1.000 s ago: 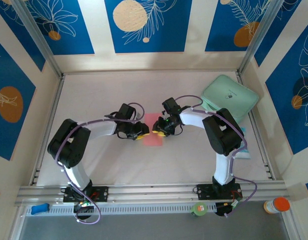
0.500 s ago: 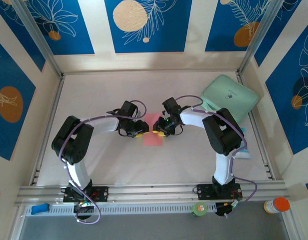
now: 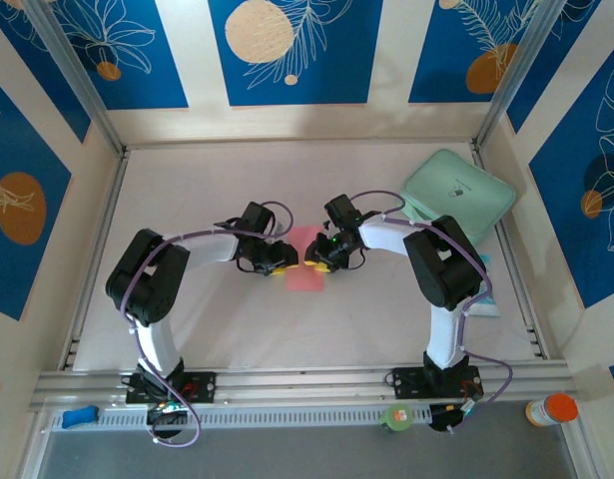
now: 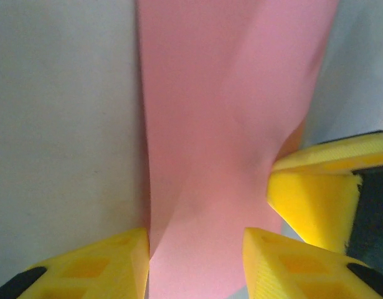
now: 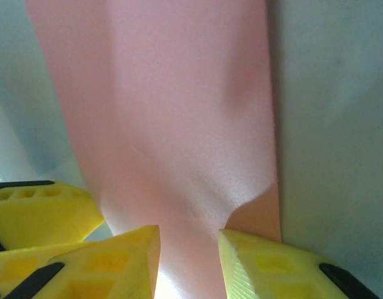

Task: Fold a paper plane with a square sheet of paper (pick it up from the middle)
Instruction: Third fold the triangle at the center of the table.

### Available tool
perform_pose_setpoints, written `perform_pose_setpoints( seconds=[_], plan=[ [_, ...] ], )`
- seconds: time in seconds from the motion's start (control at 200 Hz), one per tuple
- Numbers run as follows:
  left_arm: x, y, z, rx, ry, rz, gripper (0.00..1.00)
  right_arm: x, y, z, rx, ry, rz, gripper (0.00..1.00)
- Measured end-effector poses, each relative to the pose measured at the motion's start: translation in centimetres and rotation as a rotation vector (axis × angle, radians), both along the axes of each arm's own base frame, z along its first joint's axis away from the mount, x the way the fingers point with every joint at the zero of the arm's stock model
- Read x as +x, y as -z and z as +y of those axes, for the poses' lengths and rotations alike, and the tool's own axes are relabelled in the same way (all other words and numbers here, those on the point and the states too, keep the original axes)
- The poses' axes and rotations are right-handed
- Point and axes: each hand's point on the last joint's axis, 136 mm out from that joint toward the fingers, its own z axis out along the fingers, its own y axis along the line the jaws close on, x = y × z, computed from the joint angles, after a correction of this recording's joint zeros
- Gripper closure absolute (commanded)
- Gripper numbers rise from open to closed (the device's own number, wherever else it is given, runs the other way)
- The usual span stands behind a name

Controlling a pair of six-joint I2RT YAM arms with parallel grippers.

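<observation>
Both stand part-open: left claw (image 3: pixel 280 268) and right claw (image 3: pixel 313 263) straddle opposite side edges of the thin salmon-pink square sheet of paper (image 3: pixel 307 278), equally near its middle.

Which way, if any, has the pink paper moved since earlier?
No. The square sheet of paper keeps its place relative to the mint-green box.

A laboratory robot cell is indicated: a table (image 3: pixel 237 319) is enclosed by blue-patterned wall panels (image 3: pixel 292 50) in aluminium framing (image 3: pixel 74 75), and the left arm (image 3: pixel 147 289) and right arm (image 3: pixel 441 264) are bolted to a rail (image 3: pixel 307 384) at its near edge.
</observation>
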Motion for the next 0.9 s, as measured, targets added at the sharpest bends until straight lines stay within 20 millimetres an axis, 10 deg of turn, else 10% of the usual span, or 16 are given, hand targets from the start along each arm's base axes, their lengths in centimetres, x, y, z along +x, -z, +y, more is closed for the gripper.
perform_pose_setpoints(
  seconds=[0.51, 0.895],
  plan=[
    [-1.7, -1.0, -0.2, -0.094, -0.013, 0.016, 0.64, -0.1, 0.0, 0.1, 0.006, -0.002, 0.005, 0.68],
    [1.0, -0.4, -0.5, -0.164, -0.133, 0.033, 0.72, 0.4, 0.1, -0.1, 0.017, -0.028, -0.035, 0.71]
  ],
)
